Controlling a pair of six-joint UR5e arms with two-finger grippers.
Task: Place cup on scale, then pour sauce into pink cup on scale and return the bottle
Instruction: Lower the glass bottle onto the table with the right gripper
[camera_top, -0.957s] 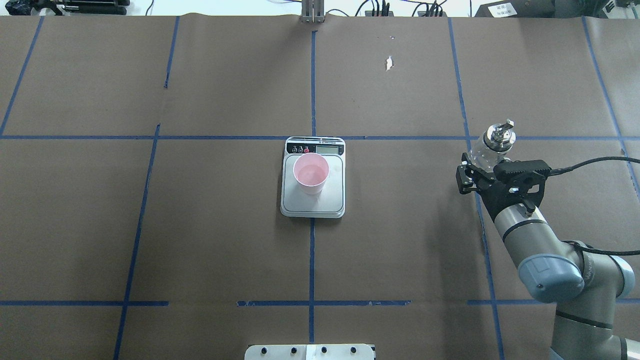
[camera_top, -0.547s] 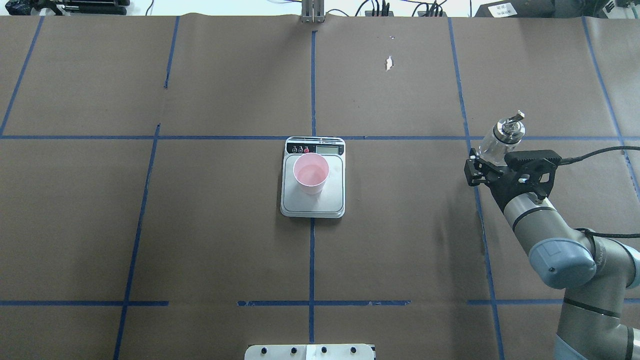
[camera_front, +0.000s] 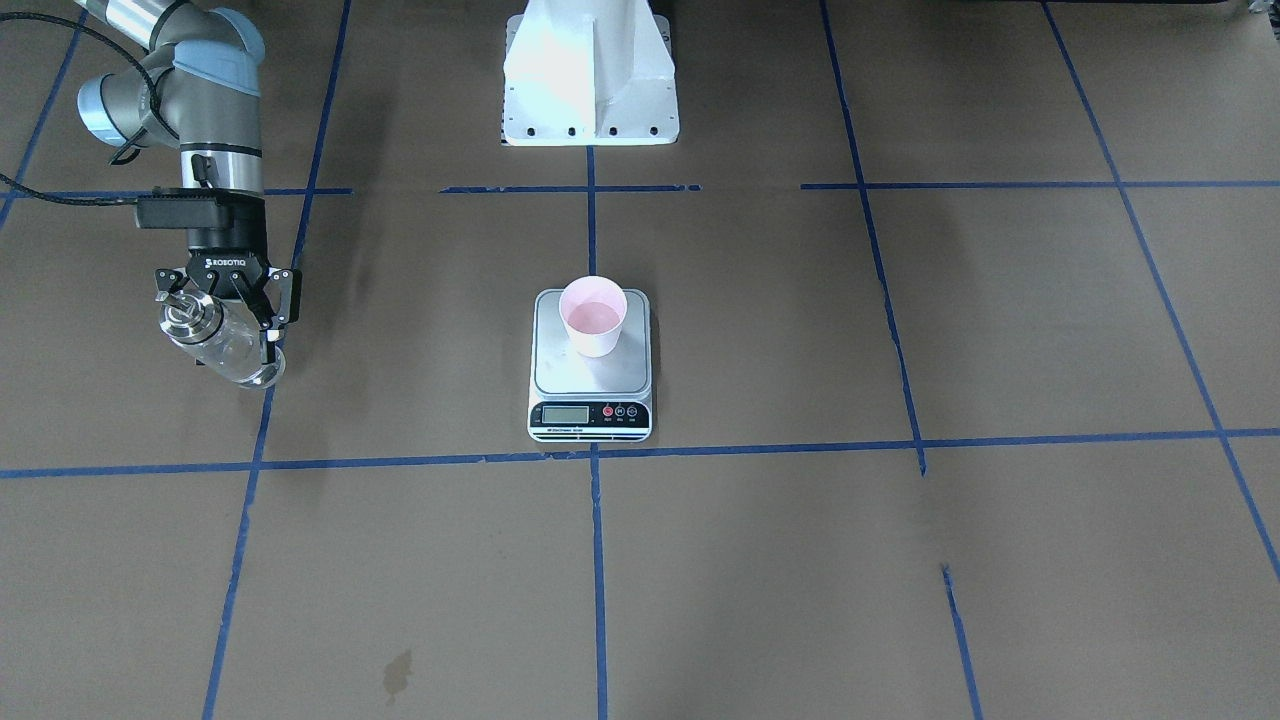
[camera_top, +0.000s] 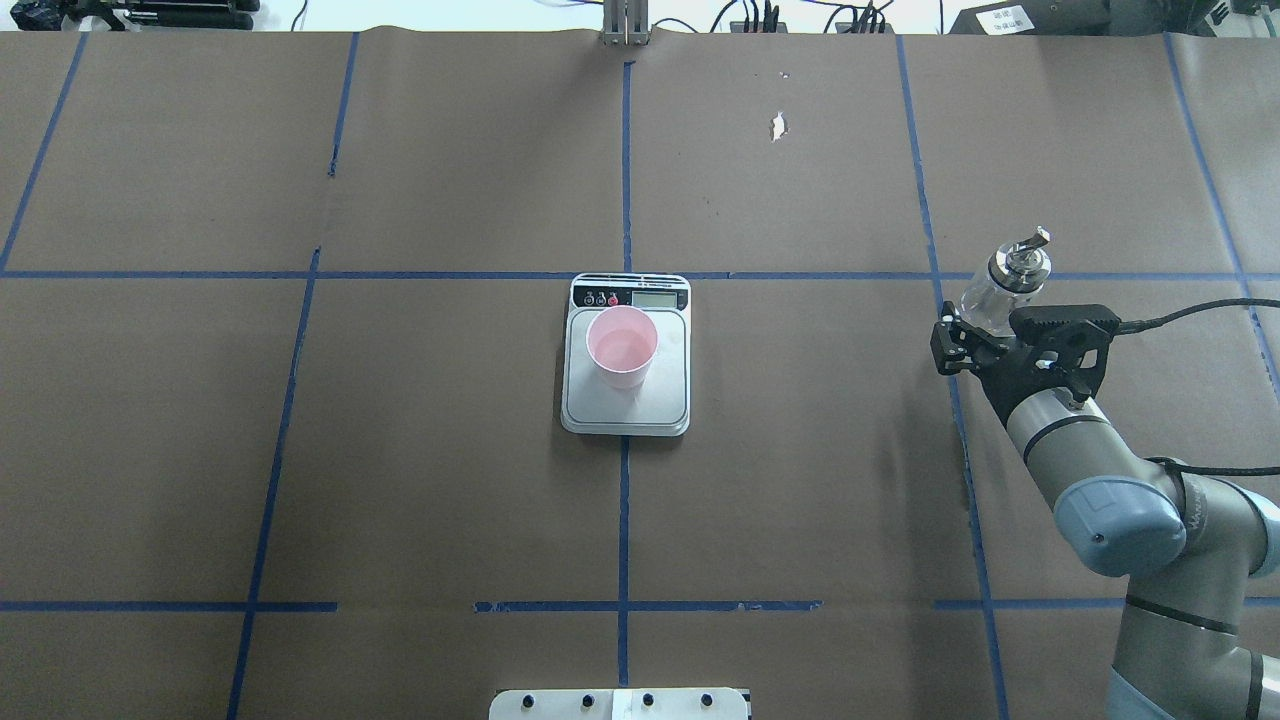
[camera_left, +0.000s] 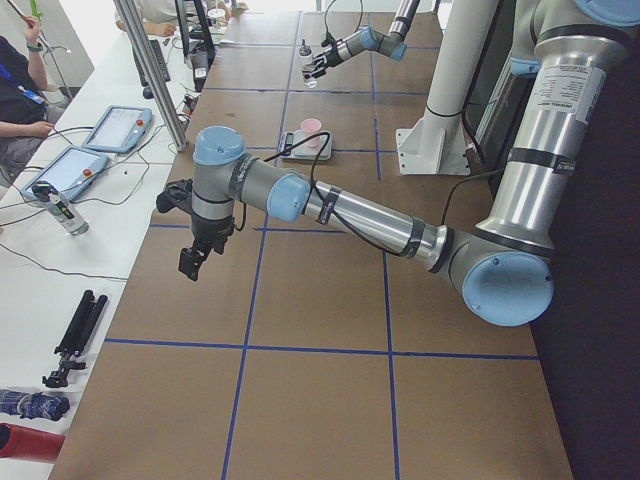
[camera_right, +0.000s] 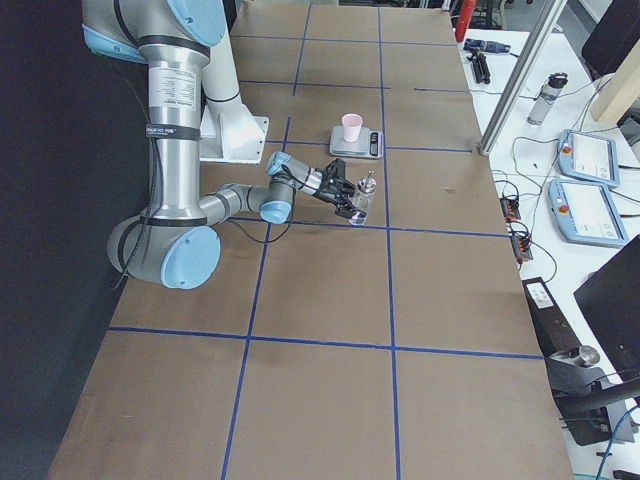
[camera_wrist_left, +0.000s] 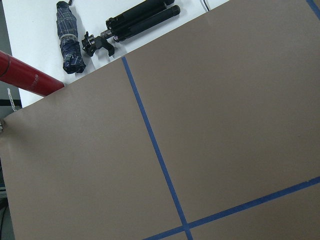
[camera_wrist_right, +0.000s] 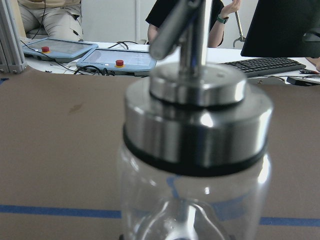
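The pale pink cup (camera_top: 621, 345) stands upright on the silver scale (camera_top: 625, 405) at the table's middle, also seen from the front as cup (camera_front: 592, 318) on scale (camera_front: 590, 378). Far out on the right, my right gripper (camera_top: 985, 325) is shut on the clear glass bottle (camera_top: 1000, 285), which leans slightly just above the paper near a blue tape line. Its metal cap and spout fill the right wrist view as bottle (camera_wrist_right: 197, 130). How much sauce it holds is unclear. My left gripper (camera_left: 188, 265) hangs over the table's left end, open and empty.
The white robot base (camera_front: 590, 80) stands at the near middle edge. Blue tape lines cross the brown paper. Beyond the left end lie a tripod (camera_wrist_left: 135, 17), a folded umbrella (camera_wrist_left: 67, 35) and a red tube. People and tablets sit along the far side table (camera_left: 100, 140).
My right gripper carried the bottle further right, away from the scale, then sank slightly. The cup and scale stayed put.
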